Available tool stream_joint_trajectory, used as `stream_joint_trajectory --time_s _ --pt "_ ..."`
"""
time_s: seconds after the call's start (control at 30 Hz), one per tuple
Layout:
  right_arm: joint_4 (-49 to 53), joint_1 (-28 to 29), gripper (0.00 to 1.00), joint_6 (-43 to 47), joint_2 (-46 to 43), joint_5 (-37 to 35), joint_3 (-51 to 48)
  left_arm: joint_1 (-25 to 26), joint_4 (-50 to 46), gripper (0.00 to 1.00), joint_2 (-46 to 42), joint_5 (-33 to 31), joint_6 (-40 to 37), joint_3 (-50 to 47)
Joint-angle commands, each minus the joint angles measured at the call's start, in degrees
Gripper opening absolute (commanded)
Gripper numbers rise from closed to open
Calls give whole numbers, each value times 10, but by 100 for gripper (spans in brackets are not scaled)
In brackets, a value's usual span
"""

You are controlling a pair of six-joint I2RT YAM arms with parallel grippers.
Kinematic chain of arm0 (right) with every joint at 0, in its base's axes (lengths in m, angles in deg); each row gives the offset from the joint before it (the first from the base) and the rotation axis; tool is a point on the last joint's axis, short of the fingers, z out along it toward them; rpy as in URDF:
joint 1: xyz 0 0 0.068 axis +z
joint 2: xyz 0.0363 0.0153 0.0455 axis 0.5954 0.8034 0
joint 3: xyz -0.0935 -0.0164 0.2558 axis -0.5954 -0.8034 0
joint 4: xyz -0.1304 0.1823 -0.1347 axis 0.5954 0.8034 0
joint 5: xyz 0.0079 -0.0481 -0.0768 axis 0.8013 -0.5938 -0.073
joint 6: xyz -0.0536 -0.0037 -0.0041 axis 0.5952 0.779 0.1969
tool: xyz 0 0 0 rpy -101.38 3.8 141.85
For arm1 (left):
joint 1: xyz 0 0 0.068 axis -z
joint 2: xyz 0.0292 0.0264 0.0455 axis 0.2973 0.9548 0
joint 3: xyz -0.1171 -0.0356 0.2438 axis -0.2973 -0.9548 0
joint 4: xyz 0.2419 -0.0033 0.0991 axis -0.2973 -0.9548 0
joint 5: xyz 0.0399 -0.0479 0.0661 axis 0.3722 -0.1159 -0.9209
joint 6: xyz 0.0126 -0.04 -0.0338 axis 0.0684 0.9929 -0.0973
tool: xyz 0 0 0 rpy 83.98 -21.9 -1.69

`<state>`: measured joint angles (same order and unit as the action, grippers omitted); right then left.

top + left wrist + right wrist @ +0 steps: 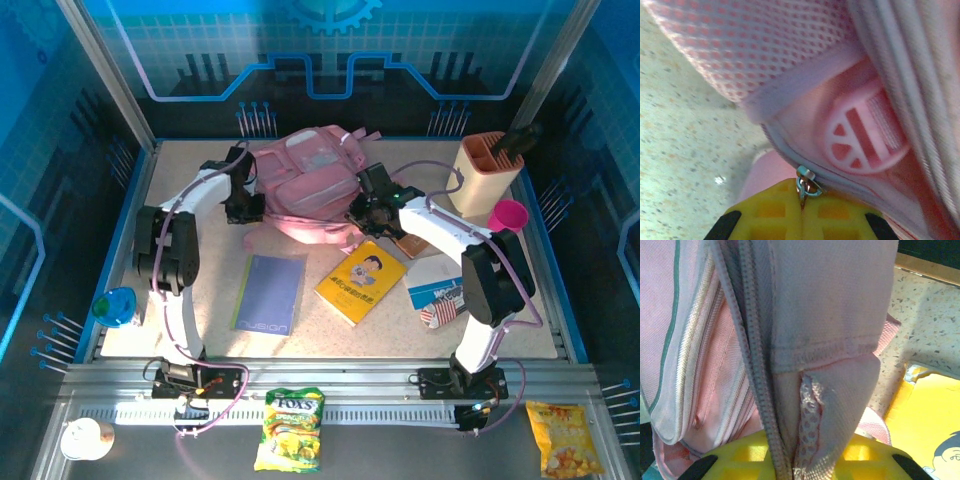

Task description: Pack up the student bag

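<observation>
left gripper (801,202) pinched shut on the zipper pull (807,181), 9 o'clock side of the student bag (305,185) | right gripper (800,455) clamped on bag fabric, 3 o'clock side | student bag at 12 o'clock of the table (320,335) | blue notebook (268,292) at 7, yellow book (361,281) at 5, both unpacked; packing looks barely begun

The student bag (305,185) lies rearmost; notebook (268,292) before it, leftward; booklet (361,281) right of the notebook.
</observation>
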<state>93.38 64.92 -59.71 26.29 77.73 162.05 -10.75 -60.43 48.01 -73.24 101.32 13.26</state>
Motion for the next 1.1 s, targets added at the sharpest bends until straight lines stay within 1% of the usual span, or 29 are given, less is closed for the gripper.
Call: stream_joint_trajectory --time_s 0.0,0.07,0.13,0.23,0.3,0.43,0.53,0.6,0.7,0.77,0.83,0.9,1.0,1.07 --pt "-4 3 24 11 -28 -8 15 -34 -15 2 2 -63 5 35" --pt "-5 14 24 10 -19 -4 24 -38 -12 14 -14 -65 19 34" --pt "-9 27 24 5 -1 3 38 -38 -4 29 -43 -60 34 18" --pt "-12 44 24 -3 28 10 66 -38 21 43 -109 -57 62 -32" --pt "-13 56 24 -7 50 14 89 -38 39 55 -161 -58 80 -67" --pt "-15 87 26 -14 109 27 147 -38 82 68 -252 -33 101 -145" --pt "-2 102 27 -18 162 38 200 -38 103 77 -301 -25 106 -188" --pt "4 108 30 -13 189 37 230 -38 108 81 -325 -15 104 -206" --pt "22 110 39 6 215 36 268 -38 122 85 -347 18 101 -229" --pt "55 111 51 26 220 27 287 -38 132 86 -354 46 99 -239" --pt "89 110 64 57 206 1 288 -38 145 86 -357 83 96 -247" --pt "91 107 73 88 168 -13 258 -37 157 86 -357 116 98 -250" --pt "77 104 85 134 88 -52 174 -34 174 86 -351 158 108 -251" --pt "81 101 89 149 40 -87 120 -28 182 87 -344 181 113 -251"
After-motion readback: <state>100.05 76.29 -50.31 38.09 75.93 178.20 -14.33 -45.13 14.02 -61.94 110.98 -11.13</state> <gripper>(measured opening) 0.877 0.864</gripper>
